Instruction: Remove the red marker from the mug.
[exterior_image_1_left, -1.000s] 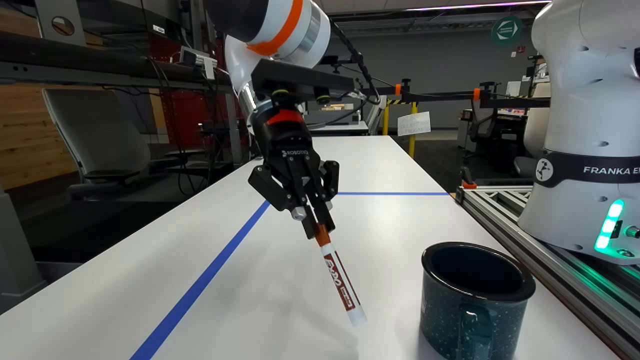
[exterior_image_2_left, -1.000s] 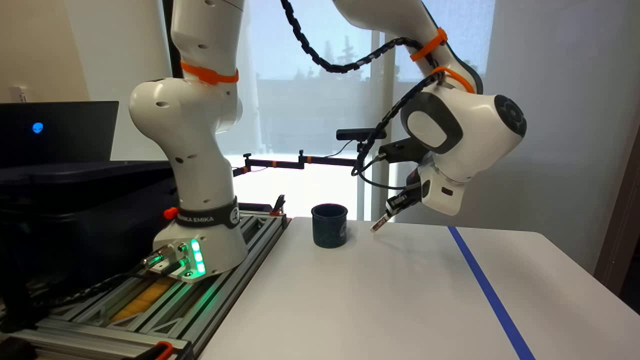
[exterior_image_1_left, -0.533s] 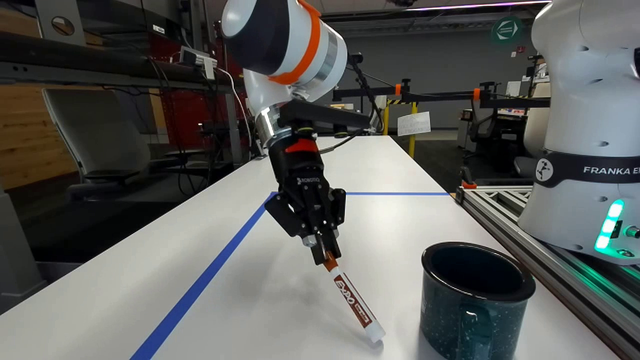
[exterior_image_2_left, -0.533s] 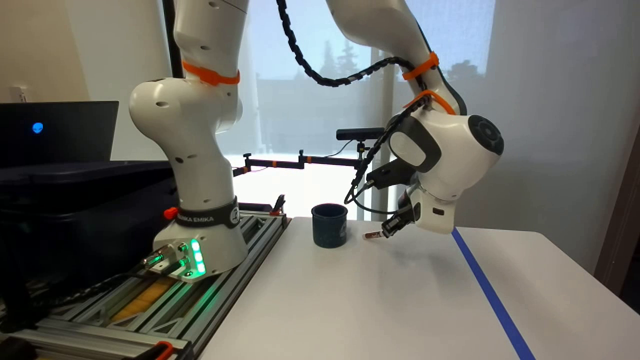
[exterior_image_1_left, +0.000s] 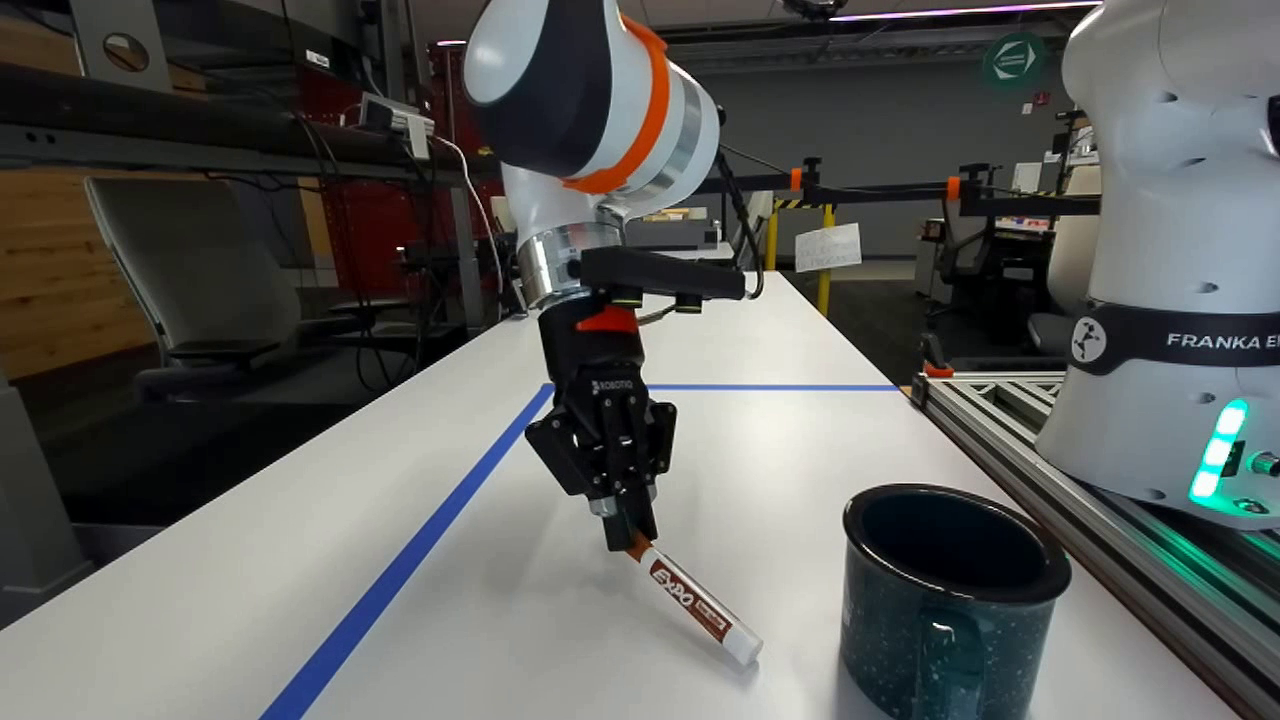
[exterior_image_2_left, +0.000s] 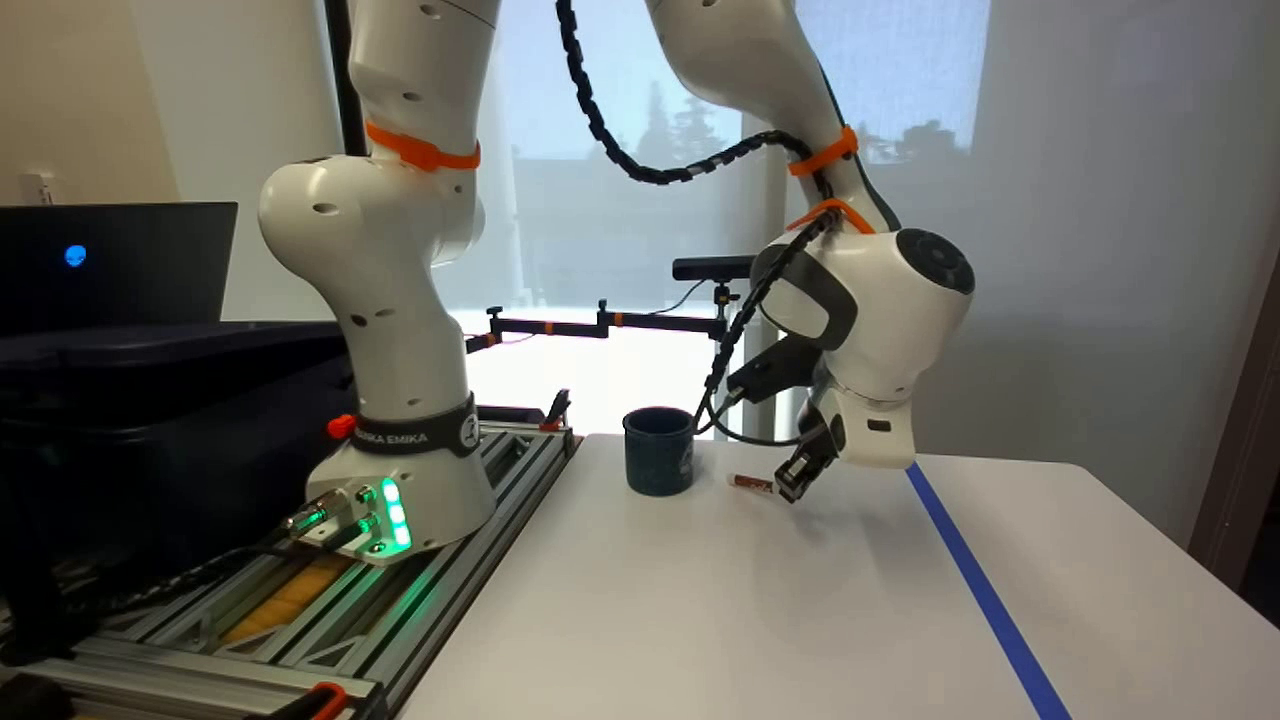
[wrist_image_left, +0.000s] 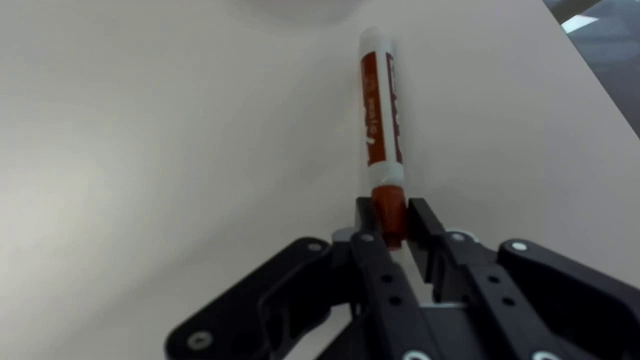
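The red marker (exterior_image_1_left: 690, 598), white-bodied with red labels and cap, slants low at the white table, outside the mug. It also shows in an exterior view (exterior_image_2_left: 750, 483) and in the wrist view (wrist_image_left: 382, 110). My gripper (exterior_image_1_left: 632, 535) is shut on its red cap end; in the wrist view the fingertips (wrist_image_left: 392, 207) sit on both sides of the cap. The marker's far end touches or nearly touches the table and points toward the mug. The dark teal mug (exterior_image_1_left: 900, 630) stands upright, apart from the marker, also in an exterior view (exterior_image_2_left: 655, 462). The mug is out of the wrist view.
The white table (exterior_image_2_left: 800, 600) carries blue tape lines (exterior_image_1_left: 400, 570). The metal rail (exterior_image_2_left: 500, 560) and robot base (exterior_image_2_left: 410, 500) stand beyond the mug at the table's edge. A camera on a bar (exterior_image_2_left: 720, 268) stands behind the table.
My gripper has come down closer to the table. The marker has swung from a steep slant to a nearly flat one, its white end lowered to the table. The mug has not moved.
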